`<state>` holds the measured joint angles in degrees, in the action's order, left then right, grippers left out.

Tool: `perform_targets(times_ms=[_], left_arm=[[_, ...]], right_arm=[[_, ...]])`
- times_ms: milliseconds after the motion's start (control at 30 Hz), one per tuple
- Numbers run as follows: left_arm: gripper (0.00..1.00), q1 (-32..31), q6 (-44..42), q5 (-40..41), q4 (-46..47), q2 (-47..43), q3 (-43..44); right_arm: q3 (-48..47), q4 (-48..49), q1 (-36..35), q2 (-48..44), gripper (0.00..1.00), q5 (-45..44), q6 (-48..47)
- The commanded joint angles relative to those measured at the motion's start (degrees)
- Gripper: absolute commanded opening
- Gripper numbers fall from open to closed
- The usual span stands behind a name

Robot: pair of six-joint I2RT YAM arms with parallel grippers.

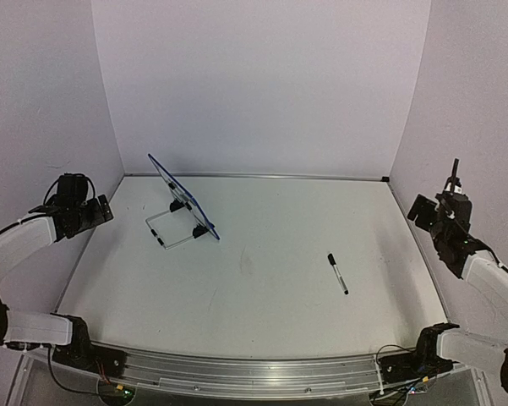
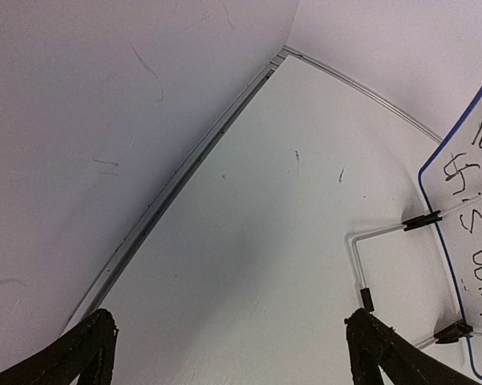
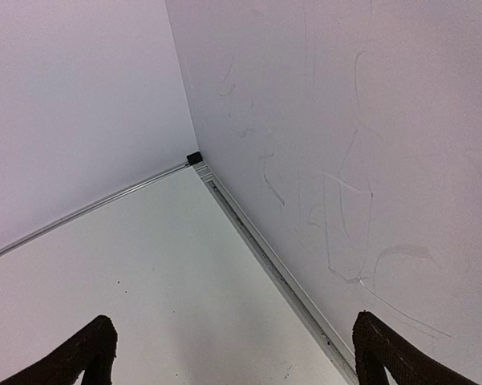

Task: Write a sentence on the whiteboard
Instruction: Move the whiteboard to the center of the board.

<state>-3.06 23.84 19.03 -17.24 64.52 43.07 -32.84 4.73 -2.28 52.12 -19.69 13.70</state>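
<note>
Top external: fixed above and behind the arm bases point(image 1: 72, 338), looking down across the whole table point(image 1: 270, 313) to the back wall point(image 1: 262, 85). Left wrist: low, near, facing the left wall point(image 2: 80, 120) seam; shares the whiteboard point(image 2: 473, 200) with overhead. Right wrist: faces the far-right corner point(image 3: 194, 157).

Whiteboard point(image 2: 475, 265): white face, dark-blue rim, black feet on a pale wire frame.
Sentence point(image 2: 471, 222): black script on the whiteboard face.
Pen point(image 1: 338, 273), right of the whiteboard: black and white.
Table point(image 1: 262, 296): white, with a few small dark specks near the whiteboard.
Walls point(image 1: 262, 85): pale lilac, with faint grey scuff lines.
Left gripper point(image 2: 230, 321) and right gripper point(image 3: 234, 319): black fingers.
Arms point(image 1: 21, 241): white shells, black joints.
</note>
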Motion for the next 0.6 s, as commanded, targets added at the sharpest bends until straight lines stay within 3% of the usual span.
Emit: perform_targets(times_ms=[0,200,367,467,567], left_arm=[[1.00,0.00,2.66,-2.55,-8.19,5.37,8.76],[0.99,-1.11,4.84,-10.79,-10.22,17.64,15.95],[0.95,-6.00,6.75,-12.36,-9.68,28.11,22.02],[0.85,-6.98,7.93,-16.52,-8.07,33.57,24.79],[0.66,-7.62,8.45,-18.64,-7.69,38.45,27.29]], right_arm=[[-1.31,-2.85,0.16,-0.56,0.98,2.66,1.38],[-3.18,-6.49,0.17,0.27,0.98,10.58,2.53],[-6.88,-11.95,0.14,2.49,0.96,17.87,2.78],[-8.18,-14.27,0.14,2.57,0.95,20.96,3.03],[-8.30,-15.61,0.14,1.75,0.95,22.54,3.26]])
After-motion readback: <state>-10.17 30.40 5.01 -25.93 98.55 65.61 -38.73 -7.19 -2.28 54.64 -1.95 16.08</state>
